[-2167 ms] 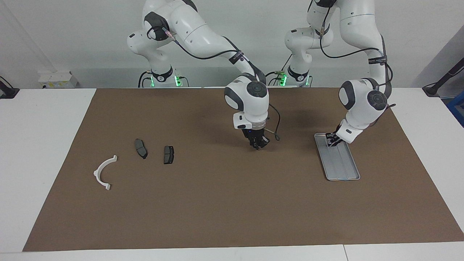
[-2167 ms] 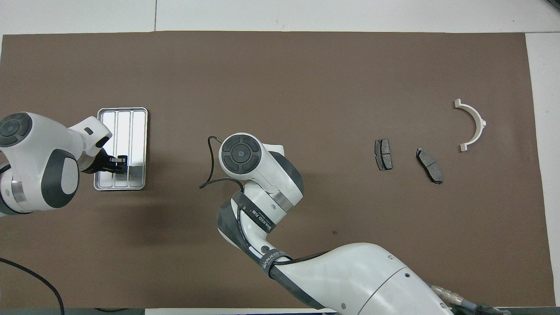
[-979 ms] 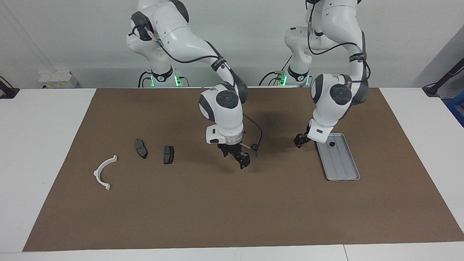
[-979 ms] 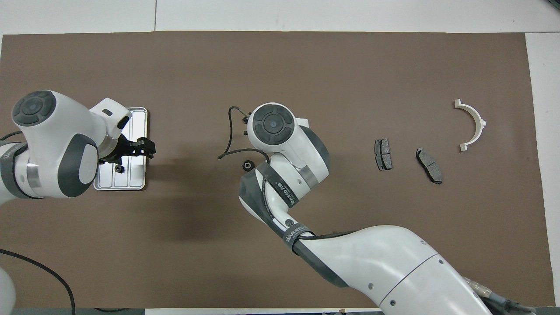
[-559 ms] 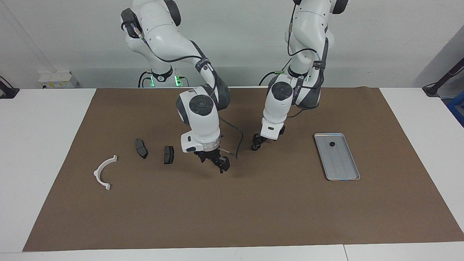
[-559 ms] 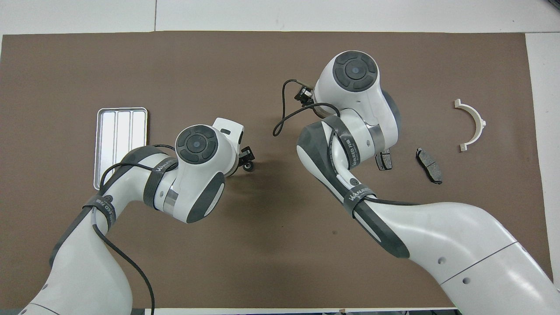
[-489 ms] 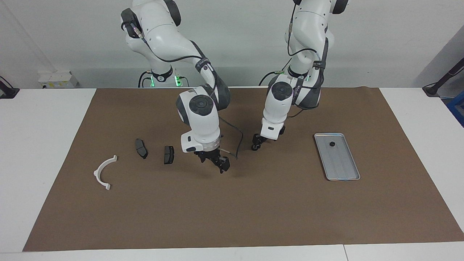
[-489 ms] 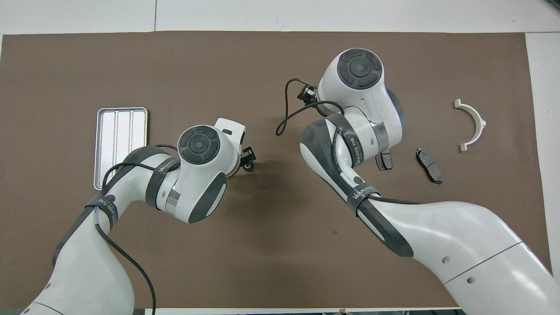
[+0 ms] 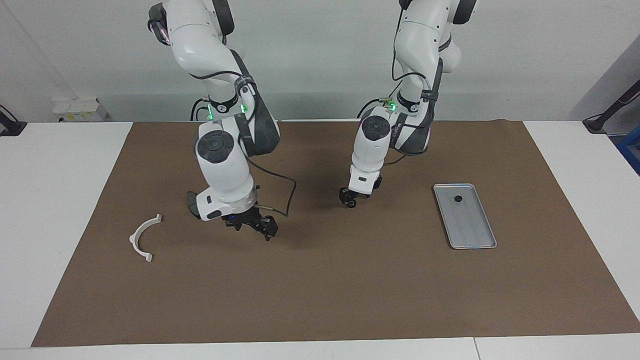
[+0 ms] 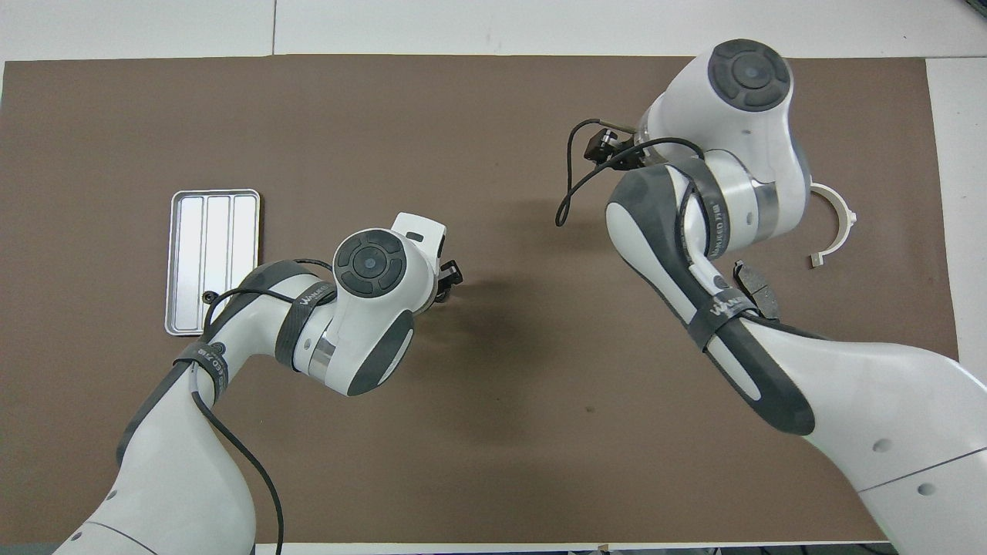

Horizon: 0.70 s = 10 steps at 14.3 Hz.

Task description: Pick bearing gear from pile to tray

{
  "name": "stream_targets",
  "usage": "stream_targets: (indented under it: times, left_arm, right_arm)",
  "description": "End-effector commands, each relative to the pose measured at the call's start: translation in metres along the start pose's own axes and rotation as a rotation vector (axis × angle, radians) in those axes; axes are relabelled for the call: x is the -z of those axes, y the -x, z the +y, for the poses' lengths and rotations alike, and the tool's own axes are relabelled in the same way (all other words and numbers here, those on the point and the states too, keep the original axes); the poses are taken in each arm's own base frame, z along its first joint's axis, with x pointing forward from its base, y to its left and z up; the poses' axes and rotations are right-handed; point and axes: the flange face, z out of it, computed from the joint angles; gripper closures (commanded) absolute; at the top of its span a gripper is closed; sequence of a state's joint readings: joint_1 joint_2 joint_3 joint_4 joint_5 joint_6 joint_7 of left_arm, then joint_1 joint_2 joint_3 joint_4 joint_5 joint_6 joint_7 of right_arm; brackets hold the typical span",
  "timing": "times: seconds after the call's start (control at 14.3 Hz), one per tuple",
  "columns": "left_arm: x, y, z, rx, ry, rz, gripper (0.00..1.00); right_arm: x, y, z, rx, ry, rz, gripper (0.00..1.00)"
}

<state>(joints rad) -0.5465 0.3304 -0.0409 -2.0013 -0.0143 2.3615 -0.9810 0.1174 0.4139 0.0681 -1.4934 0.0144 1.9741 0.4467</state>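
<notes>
A small black round piece (image 9: 457,198) lies in the tray (image 9: 474,237). The left gripper (image 9: 348,199) is open at mid-surface, while the right gripper (image 9: 259,225) hangs over the brake pads (image 10: 754,287), jaws' state unclear.

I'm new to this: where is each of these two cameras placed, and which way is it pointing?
Facing view: high across the table, looking at the robots; both arms show whole, left gripper low and right gripper higher over the mat.
Overhead view: high above the robots' end, looking steeply down; the arms enter from the bottom.
Shared: the tray with a small black piece in it, and the white bracket, half a turn apart.
</notes>
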Motion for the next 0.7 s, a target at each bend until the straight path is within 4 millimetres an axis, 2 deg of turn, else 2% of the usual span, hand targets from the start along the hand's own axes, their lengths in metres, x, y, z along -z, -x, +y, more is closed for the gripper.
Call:
stream_targets:
  times: [0.0, 0.14, 0.42, 0.49, 0.63]
  left_arm:
    - [-0.003, -0.001, 0.007, 0.014, 0.001, 0.014, 0.21]
    - [-0.003, -0.002, 0.008, 0.02, 0.012, 0.021, 0.28]
    - [-0.007, -0.001, 0.009, 0.035, 0.012, 0.019, 0.57]
    - [-0.008, 0.004, 0.013, 0.037, 0.011, 0.019, 0.63]
    - [-0.008, 0.006, 0.013, 0.051, -0.002, 0.013, 0.86]
  right_arm:
    - [0.045, 0.014, 0.036, 0.136, -0.009, -0.015, 0.0]
    - [0.073, 0.028, 0.064, 0.219, -0.003, -0.003, 0.0]
    - [0.142, 0.062, 0.1, 0.344, 0.012, 0.014, 0.0]
    - [0.156, 0.07, 0.109, 0.35, 0.016, 0.007, 0.0]
    - [0.185, 0.088, 0.119, 0.363, 0.022, 0.006, 0.0]
